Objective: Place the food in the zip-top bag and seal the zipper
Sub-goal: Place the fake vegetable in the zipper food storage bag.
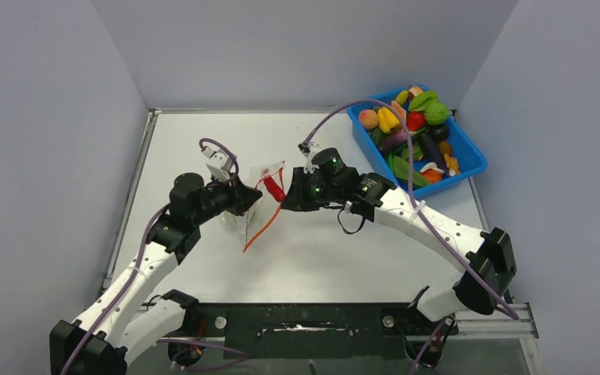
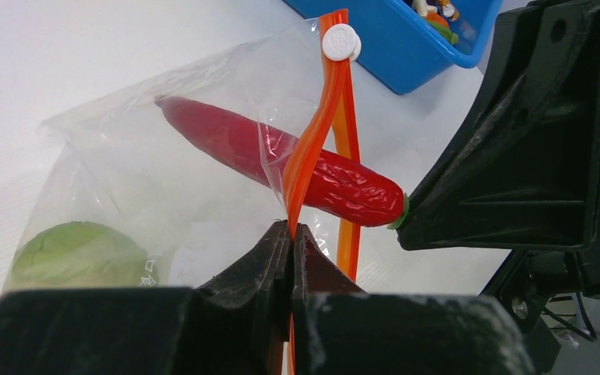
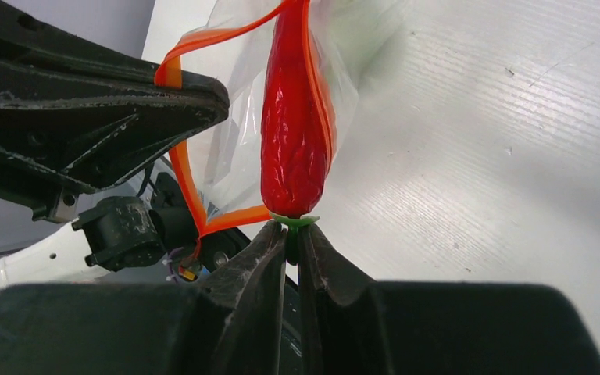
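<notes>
The clear zip-top bag [image 1: 256,205] is held up at mid table with its mouth open. My left gripper [image 2: 291,228] is shut on one side of the orange-red zipper strip [image 2: 319,133]. My right gripper [image 3: 291,231] is shut on the green stem of a red chili [image 3: 294,141] and holds it halfway through the bag's mouth; the chili also shows in the left wrist view [image 2: 281,160] and in the top view [image 1: 274,187]. A green round food [image 2: 78,254] lies inside the bag. A white slider [image 2: 340,41] sits at the zipper's end.
A blue tub [image 1: 469,160] with several toy fruits and vegetables stands at the back right of the table. The table's left rim [image 1: 134,195] runs beside the left arm. The two grippers face each other closely over the bag.
</notes>
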Available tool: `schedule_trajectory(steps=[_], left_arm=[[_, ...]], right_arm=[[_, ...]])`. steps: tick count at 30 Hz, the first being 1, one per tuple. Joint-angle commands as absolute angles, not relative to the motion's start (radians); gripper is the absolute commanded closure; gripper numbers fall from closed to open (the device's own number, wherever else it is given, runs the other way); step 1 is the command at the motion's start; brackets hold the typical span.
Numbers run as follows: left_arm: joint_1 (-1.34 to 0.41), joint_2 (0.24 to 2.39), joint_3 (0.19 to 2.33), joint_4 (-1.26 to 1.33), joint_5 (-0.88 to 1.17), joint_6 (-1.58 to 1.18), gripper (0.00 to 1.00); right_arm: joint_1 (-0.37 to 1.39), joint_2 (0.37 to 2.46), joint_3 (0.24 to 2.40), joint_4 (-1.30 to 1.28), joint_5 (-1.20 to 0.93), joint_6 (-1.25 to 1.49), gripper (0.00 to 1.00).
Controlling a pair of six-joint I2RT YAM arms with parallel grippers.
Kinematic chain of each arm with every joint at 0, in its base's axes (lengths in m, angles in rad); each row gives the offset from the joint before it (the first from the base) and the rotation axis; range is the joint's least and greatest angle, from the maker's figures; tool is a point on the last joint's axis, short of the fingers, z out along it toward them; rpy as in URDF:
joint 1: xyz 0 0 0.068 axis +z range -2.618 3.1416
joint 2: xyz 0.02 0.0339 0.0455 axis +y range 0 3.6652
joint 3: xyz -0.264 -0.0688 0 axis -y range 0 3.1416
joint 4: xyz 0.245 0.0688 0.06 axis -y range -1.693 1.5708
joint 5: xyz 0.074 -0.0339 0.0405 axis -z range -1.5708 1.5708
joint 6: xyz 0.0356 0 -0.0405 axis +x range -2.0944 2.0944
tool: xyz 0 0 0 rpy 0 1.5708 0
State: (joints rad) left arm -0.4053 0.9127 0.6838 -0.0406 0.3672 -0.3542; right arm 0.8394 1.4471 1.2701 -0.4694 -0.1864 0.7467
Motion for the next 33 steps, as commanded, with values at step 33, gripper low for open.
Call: schedule_trajectory(steps=[33], left_arm=[[-0.413,0.888,0.691,0.021,0.35,-0.345,1.0]], right_arm=[[0.838,1.424,1.259,-0.294,-0.173,0.784,0.6]])
